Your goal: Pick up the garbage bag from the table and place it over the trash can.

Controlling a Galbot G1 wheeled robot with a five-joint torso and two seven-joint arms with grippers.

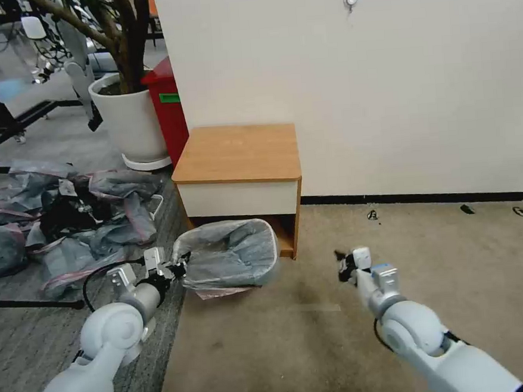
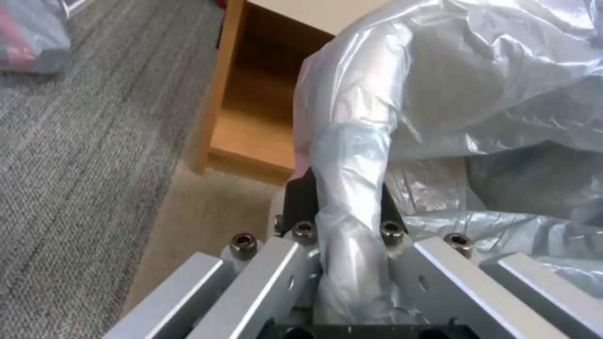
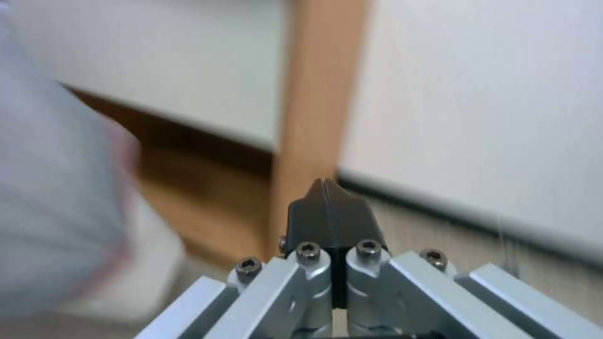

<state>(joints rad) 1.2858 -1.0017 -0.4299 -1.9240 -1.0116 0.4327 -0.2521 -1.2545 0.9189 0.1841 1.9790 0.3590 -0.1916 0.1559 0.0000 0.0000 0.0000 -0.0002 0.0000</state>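
The left gripper [image 1: 180, 267] is clamped on the near-left edge of the garbage bag [image 1: 230, 255], which already drapes over the trash can [image 1: 220, 292] just ahead of it on the floor, in front of the wooden bench [image 1: 237, 153]. The right gripper [image 1: 342, 268] hangs well to the other side of the can, fingers together and empty, with bare carpet all round it. To my eye the bag is on; what is left is settling the rim and letting go. A heap of spare bags [image 1: 66, 218] lies off the left gripper's outer side.

From the left wrist, the left gripper [image 2: 348, 207] pinches a twisted fold of the garbage bag [image 2: 440, 94]; the bench's open shelf [image 2: 251, 122] sits close beyond, so forward room is tight.

From the right wrist, the right gripper [image 3: 328, 207] is closed on nothing, the bench's side panel [image 3: 311, 117] straight ahead.
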